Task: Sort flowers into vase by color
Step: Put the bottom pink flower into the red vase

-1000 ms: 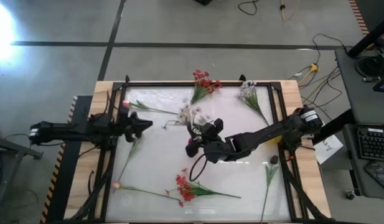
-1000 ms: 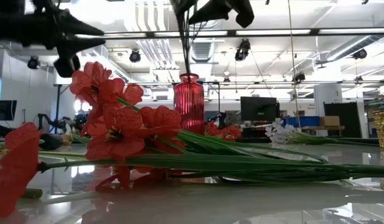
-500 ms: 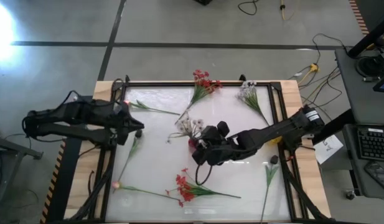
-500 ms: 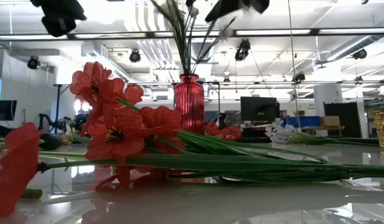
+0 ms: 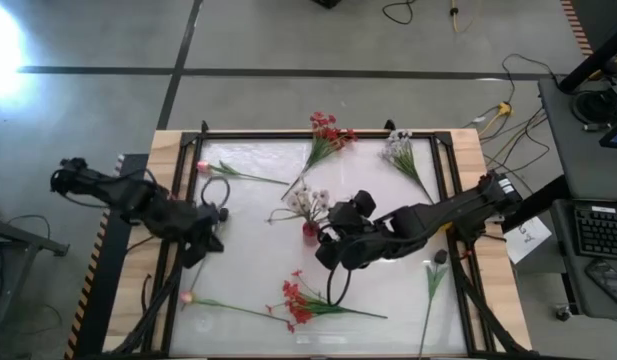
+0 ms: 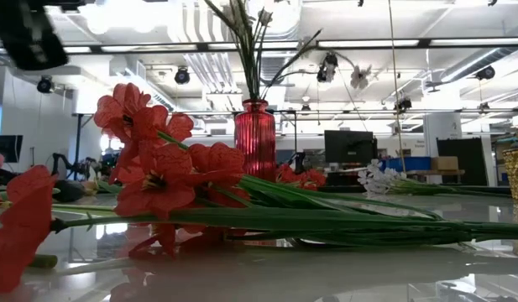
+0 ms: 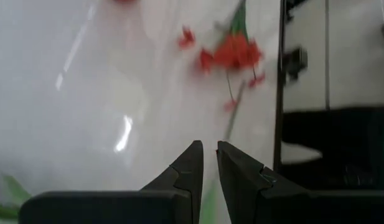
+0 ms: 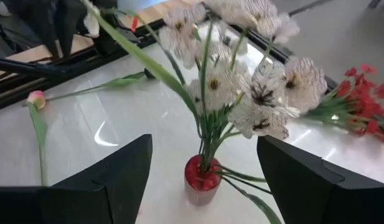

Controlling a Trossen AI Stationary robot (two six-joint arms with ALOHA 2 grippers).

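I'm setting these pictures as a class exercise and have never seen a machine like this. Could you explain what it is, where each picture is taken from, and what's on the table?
Two dark robot arms work at a white table. One camera looks straight down, one sits at table height, and one rides on each wrist. The right gripper, open and holding nothing, is beside a red vase with a white spray standing in it. The left gripper, nearly closed and empty, is at the table's left edge. Red sprays, another white spray and pink buds lie loose on the table.
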